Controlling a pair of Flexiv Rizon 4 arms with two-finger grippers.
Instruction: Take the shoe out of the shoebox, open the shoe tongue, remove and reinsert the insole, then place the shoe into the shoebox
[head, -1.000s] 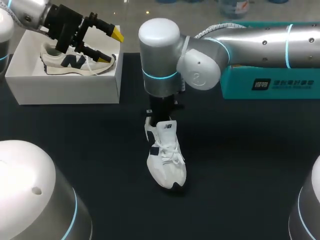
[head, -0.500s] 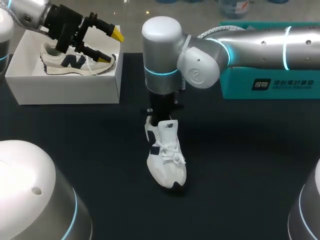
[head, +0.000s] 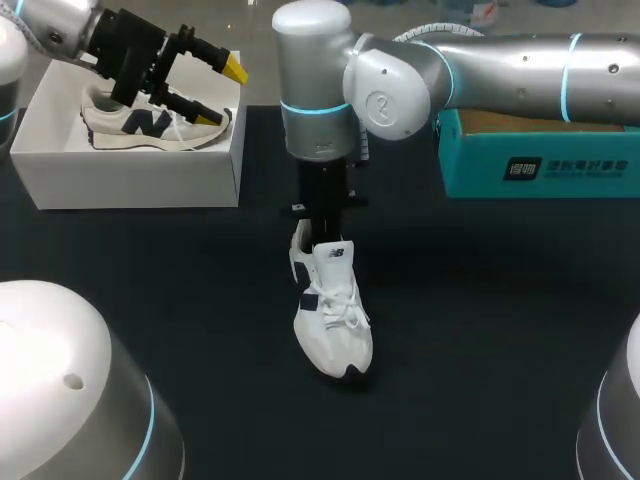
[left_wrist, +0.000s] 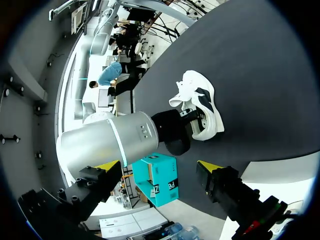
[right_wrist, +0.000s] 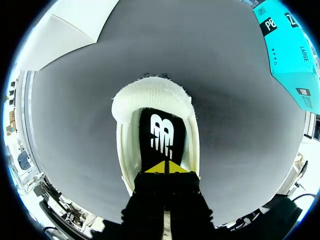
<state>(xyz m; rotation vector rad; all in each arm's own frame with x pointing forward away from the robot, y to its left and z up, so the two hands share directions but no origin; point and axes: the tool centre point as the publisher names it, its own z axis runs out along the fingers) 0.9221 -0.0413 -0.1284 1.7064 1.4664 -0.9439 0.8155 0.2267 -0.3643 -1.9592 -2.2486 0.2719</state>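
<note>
A white shoe (head: 332, 318) stands on the dark table, toe toward me, its tongue (head: 337, 252) raised. My right gripper (head: 323, 228) hangs straight down over its heel opening. In the right wrist view the gripper (right_wrist: 165, 167) is shut, yellow tips together just above the black insole (right_wrist: 162, 134) with its white logo, inside the fuzzy heel collar (right_wrist: 150, 94); nothing shows between the tips. My left gripper (head: 222, 93) is open above the white shoebox (head: 228, 170), where a second shoe (head: 150, 125) lies. The left wrist view shows its gripper (left_wrist: 157, 167) open and the shoe (left_wrist: 200, 102) far ahead.
A teal box (head: 540, 165) stands at the table's back right, close behind my right arm. The shoebox fills the back left corner. Dark table surface (head: 480, 330) stretches around the shoe in front and to the right.
My right arm has lifted and drawn back a little, raising its gripper over the shoe's heel. The shoe and my left arm have stayed put.
</note>
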